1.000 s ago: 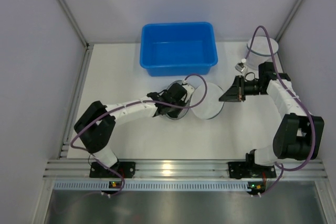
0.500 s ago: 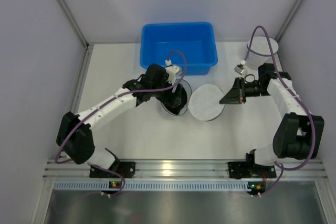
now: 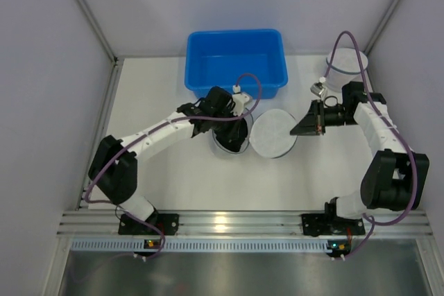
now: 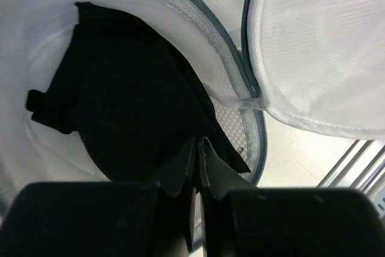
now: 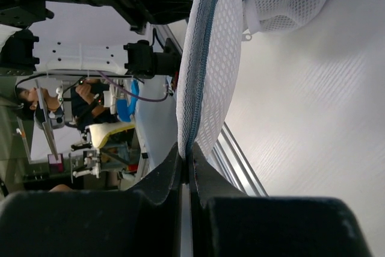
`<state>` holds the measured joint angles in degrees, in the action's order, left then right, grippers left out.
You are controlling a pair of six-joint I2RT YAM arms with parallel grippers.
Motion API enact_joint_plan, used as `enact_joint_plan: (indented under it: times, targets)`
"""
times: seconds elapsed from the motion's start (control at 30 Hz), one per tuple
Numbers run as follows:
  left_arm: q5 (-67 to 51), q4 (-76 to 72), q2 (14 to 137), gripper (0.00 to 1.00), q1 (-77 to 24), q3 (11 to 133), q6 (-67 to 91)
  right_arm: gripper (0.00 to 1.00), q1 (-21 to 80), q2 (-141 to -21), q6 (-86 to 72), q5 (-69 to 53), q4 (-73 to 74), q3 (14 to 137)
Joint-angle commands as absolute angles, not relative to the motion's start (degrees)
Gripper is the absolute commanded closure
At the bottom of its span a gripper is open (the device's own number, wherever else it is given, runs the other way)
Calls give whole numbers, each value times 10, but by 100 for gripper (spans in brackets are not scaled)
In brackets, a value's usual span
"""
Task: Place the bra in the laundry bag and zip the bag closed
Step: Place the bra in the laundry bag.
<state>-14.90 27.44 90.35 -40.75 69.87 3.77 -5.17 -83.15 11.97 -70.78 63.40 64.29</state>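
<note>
The white mesh laundry bag (image 3: 223,148) lies open on the table's middle, its round lid (image 3: 272,135) flapped out to the right. The black bra (image 4: 132,100) lies inside the bag (image 4: 204,22), all of it within the rim. My left gripper (image 3: 233,128) reaches down into the bag's mouth. Its jaws (image 4: 198,144) are shut, with nothing between them. My right gripper (image 3: 300,128) is shut on the lid's blue zip edge (image 5: 207,58), fingertips (image 5: 187,151) holding the lid nearly flat.
A blue plastic bin (image 3: 236,89) stands behind the bag, close to my left wrist. A white round container (image 3: 345,68) sits at the back right, behind my right arm. Aluminium rails run along the table's near edge.
My left arm lifted its wrist above the bag and shifted slightly right, with the gripper staying at the bag's mouth. The right arm and lid have not moved.
</note>
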Motion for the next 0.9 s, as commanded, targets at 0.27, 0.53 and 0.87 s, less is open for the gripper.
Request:
enact_joint_plan:
  times: [0.27,0.53,0.87]
  targets:
    - [-45,268,1073,100,-432,756,91,100,-58,-824,108,-758,640,667]
    - [-30,244,1065,93,-424,755,110,100,-64,-803,62,-772,620,654]
    - [-156,237,828,32,-422,703,77,100,-54,-768,-103,-684,491,607]
